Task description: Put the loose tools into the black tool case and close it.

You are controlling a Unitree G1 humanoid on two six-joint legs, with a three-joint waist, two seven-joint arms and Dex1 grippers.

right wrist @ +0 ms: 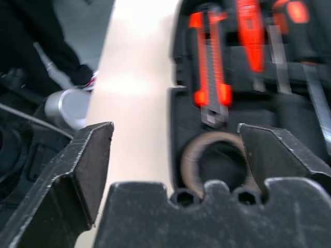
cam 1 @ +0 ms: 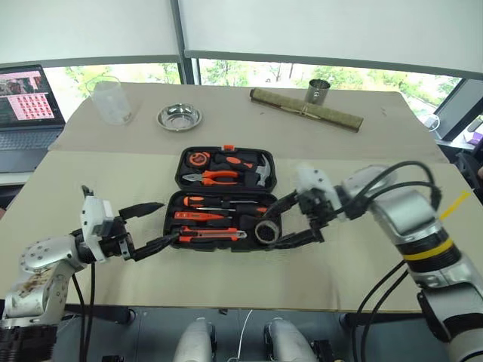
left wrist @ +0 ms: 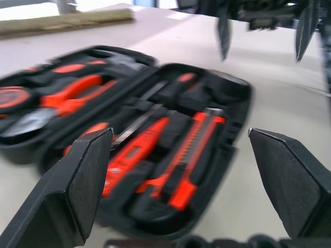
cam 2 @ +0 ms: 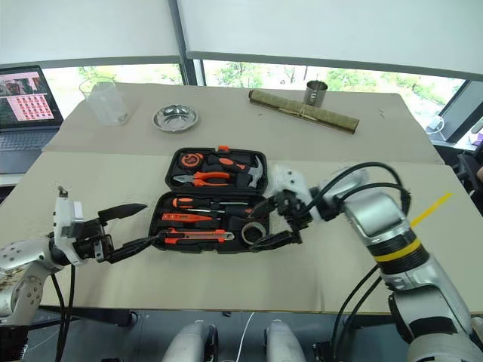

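The flat black moulded-plastic tool case [cam 1: 226, 200] lay open; its stiff, light lid was judged best gripped at the 12 o'clock rim. Both the left gripper [cam 1: 149, 226] and the right gripper [cam 1: 290, 220] were seen spread apart, empty.

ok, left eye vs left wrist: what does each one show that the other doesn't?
Left eye alone: the laptop, clear cup, and steel dish.

Left wrist alone: a close look along the utility knife and a screwdriver seated in their recesses.

Both: the open case with pliers, the rolled mat, the open left claw, and the right claw's fingers.
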